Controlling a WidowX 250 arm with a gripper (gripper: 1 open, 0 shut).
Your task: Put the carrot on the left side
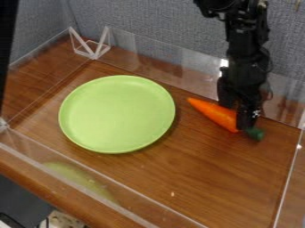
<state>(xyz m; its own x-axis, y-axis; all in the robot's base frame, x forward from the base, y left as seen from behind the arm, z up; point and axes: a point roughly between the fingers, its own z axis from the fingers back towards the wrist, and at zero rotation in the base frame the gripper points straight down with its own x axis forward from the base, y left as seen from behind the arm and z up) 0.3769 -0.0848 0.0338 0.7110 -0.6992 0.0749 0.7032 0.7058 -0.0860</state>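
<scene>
On the wooden surface (179, 178), a white wire stand (89, 43) is toward eleven o'clock. The lime-green plate (117, 114) lies toward nine o'clock. Toward two o'clock, just beside the plate, the orange carrot (215, 112) points its tip to ten o'clock, green end to four. The black gripper (244, 116) is over it, fingers apart.
</scene>
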